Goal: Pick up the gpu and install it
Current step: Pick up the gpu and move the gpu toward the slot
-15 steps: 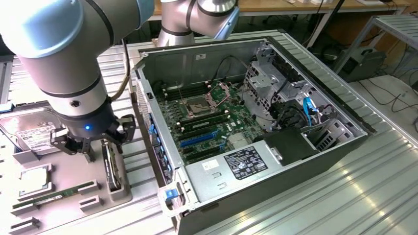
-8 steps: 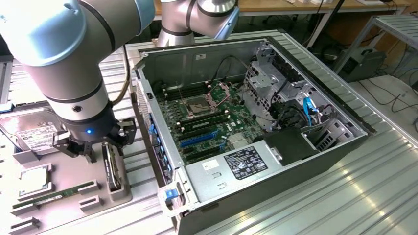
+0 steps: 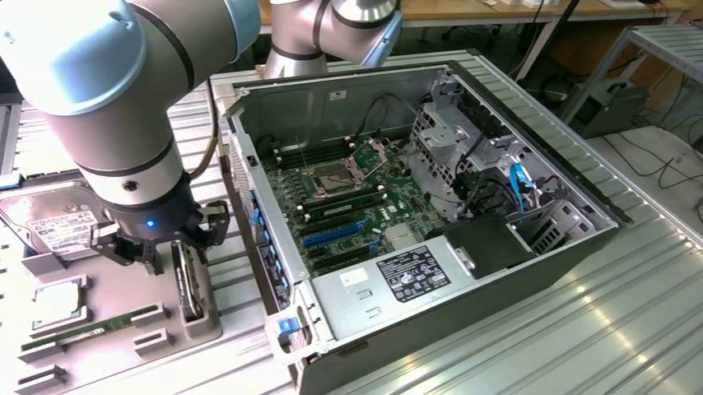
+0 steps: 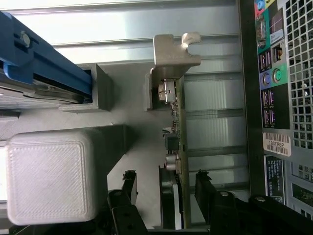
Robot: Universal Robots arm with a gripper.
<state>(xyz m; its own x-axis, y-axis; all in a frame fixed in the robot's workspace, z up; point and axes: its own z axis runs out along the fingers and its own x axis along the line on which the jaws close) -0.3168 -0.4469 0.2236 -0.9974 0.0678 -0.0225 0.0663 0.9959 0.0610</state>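
Note:
The gpu [image 3: 190, 284] stands on edge in a slot of the grey holder tray [image 3: 203, 325], at the exterior view's left beside the open computer case [image 3: 439, 206]. My gripper [image 3: 157, 249] is low over the card's middle. In the wrist view the gpu [image 4: 179, 142] is seen edge-on, with its silver bracket [image 4: 171, 49] at one end. My gripper [image 4: 166, 185] is open and straddles the card. One of the black fingers [image 4: 129, 183] stands clear of one face, the other close to the opposite face. Neither finger touches the card.
On the same tray lie a hard drive [image 3: 49, 222] with a white label, a processor [image 3: 55, 300] and a green memory stick [image 3: 94, 329]. A white printed block [image 4: 49, 178] and a blue rail [image 4: 44, 63] are to the left of the card. The case's rear port panel [image 4: 281, 98] is close by.

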